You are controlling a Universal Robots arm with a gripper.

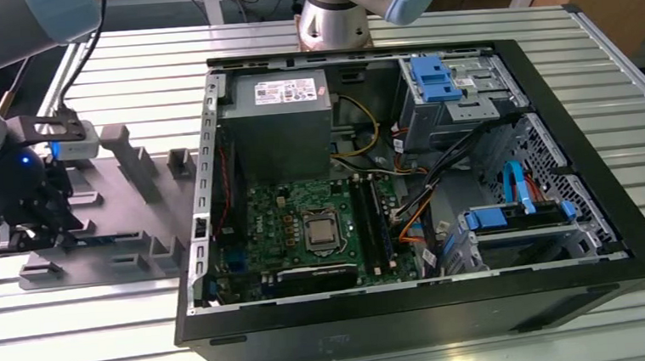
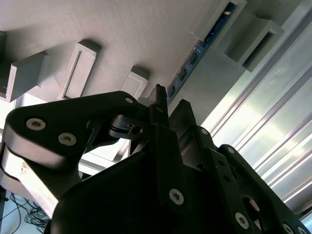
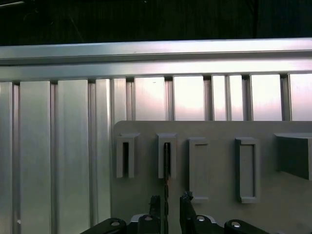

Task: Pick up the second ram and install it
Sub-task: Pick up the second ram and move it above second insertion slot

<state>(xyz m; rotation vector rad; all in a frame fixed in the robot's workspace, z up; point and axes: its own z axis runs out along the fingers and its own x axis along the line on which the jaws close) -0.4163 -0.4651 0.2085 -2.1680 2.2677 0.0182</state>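
— Grey plastic tray (image 1: 113, 199) first: where do we log the second ram (image 2: 195, 54)?
— Standing on edge in a slot of the tray, between upright blocks (image 1: 145, 167). It is a dark blue-green board with small black chips along it. We judge it not yet lifted.
— Gripper (image 3: 169, 199)?
— Right above the tray, at the end of it far from the computer case (image 1: 423, 314). In both wrist views the fingers (image 3: 155, 209) stand a narrow gap apart, one to each side of the line of the ram's edge. We see the board's edge between them; whether they touch the board we cannot tell.
— So, progress?
— Early. Whether the gripper has closed on the stick we cannot tell; lift, carry and seating all remain.
— Surroundings?
— The case lies open just beside the tray, on the exterior view's right of it. Past its tray-side wall lies the green motherboard (image 1: 303, 224), with the long dark memory slots (image 1: 369, 220) beyond its processor socket (image 1: 322, 229). Whether a first stick sits there we cannot tell.
— Obstructions?
— The tray's blocks flank the ram closely, so we expect little side room. Farther from the tray, loose cables (image 1: 436, 168) hang near the slots, and the case wall stands between tray and board. All rests on a slatted aluminium table (image 1: 84, 333).
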